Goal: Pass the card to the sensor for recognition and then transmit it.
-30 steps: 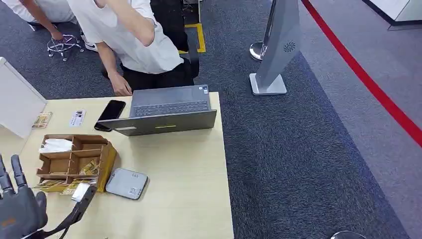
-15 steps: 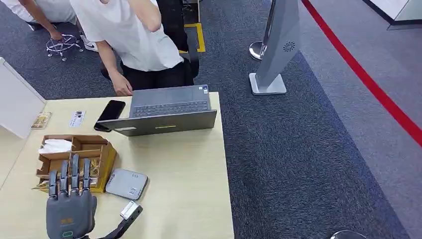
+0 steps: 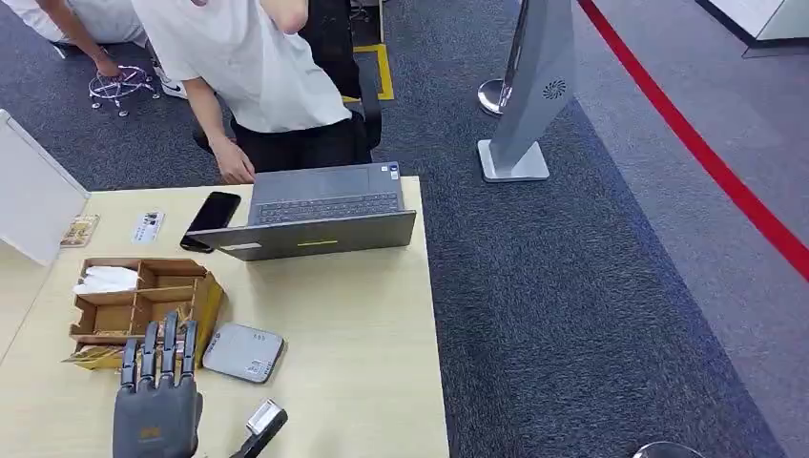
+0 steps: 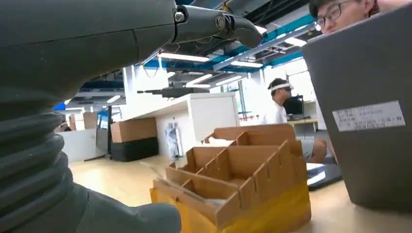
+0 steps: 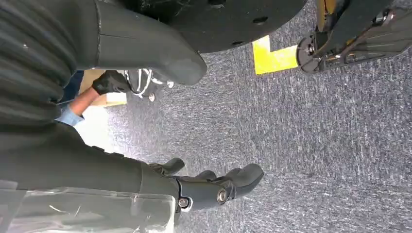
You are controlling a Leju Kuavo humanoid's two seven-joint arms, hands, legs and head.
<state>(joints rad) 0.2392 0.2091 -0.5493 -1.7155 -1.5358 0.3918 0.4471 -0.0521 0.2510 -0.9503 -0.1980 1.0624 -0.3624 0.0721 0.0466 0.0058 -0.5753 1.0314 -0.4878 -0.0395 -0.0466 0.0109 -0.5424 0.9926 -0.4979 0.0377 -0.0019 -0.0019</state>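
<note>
- The left hand (image 3: 157,412) hovers low over the near part of the wooden table (image 3: 353,324), back upward, fingers (image 3: 164,348) straight and side by side, pointing away from the robot.
- Its thumb (image 3: 259,431) lies close along the palm's right side; the hand is open and nothing lies in its grasp. The small pale patch to the right of the hand is the wrist camera, at the end of its black bracket.
- The fingertips reach the near edge of the cardboard box (image 3: 143,303), which is split into compartments. In the left wrist view the box (image 4: 238,182) stands close ahead of the hand.
- The cards (image 3: 172,322), yellowish, sit in the box's near compartments, and some stick out at its near left corner. A white crumpled piece lies in the far left compartment.
- The sensor (image 3: 243,352), a flat grey pad with rounded corners, lies on the table just right of the box, to the right of the hand's fingers but apart from them.
- The right hand (image 5: 194,187) hangs over grey carpet, fingers loosely bent and apart, holding nothing.
- Farther along the table stand an open laptop (image 3: 320,212) and, just left of it, a black phone (image 3: 212,214).
- A person in a white shirt (image 3: 253,72) sits behind the laptop, one hand at the table's far edge.
</note>
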